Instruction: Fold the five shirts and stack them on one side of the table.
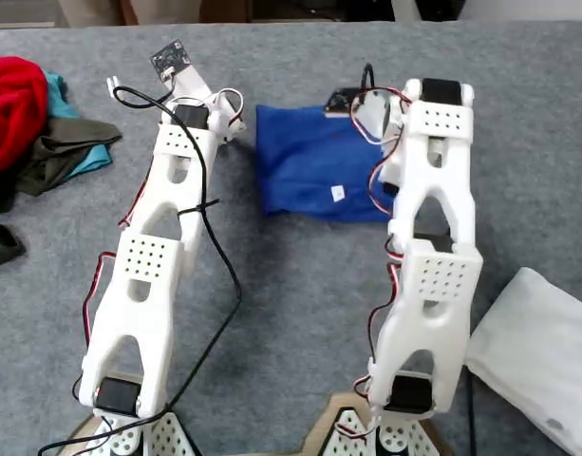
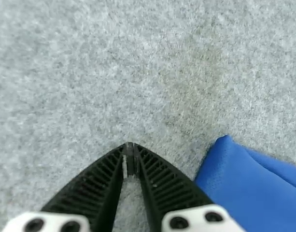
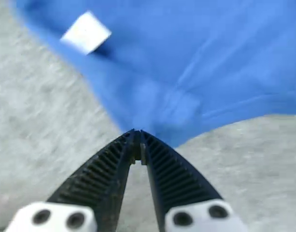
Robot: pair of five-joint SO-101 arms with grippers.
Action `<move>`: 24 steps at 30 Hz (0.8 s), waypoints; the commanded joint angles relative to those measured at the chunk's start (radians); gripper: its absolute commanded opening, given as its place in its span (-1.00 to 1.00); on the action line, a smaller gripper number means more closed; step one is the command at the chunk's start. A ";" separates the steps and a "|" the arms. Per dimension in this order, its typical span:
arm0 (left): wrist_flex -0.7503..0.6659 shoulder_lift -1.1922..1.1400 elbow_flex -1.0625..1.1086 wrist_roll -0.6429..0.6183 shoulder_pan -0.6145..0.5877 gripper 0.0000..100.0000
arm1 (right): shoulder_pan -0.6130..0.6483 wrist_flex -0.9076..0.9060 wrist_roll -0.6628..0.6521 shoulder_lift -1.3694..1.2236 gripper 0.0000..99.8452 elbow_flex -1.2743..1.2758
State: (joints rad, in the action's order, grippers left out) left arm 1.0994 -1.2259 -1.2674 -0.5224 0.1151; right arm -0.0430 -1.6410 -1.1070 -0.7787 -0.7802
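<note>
Left gripper and right gripper sit closed, empty. The blue shirt just ahead of the right one looks limp; pinch its edge.

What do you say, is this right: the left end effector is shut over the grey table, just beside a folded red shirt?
Not quite: it is a blue shirt, not a red one, that lies folded beside the left end effector. The left wrist view shows this. The rest is right: the end effector is shut, over the grey table.

No readable text or labels.
</note>
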 commanded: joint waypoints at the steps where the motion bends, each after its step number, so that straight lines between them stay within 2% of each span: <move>1: 0.006 0.015 -0.048 -0.005 0.008 -0.96 | 0.061 0.114 -0.006 -0.004 -0.99 -0.047; 7: 0.006 0.015 -0.046 -0.005 0.008 -0.96 | 0.076 0.121 -0.006 -0.108 -0.99 -0.056; 12: 0.006 0.015 -0.051 -0.005 0.008 -0.96 | 0.042 0.106 -0.006 -0.134 -0.99 -0.058; 19: 0.006 0.015 -0.051 -0.005 0.008 -0.96 | 0.033 -0.077 -0.009 -0.137 -0.99 -0.170; 24: 0.006 0.015 -0.051 -0.005 0.006 -0.96 | 0.031 -0.140 -0.012 -0.139 -0.99 -0.173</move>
State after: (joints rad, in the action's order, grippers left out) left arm 1.0994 -1.2259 -1.2674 -0.5224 0.1151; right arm 0.0061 -1.7515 -1.1101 -0.9214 -0.9183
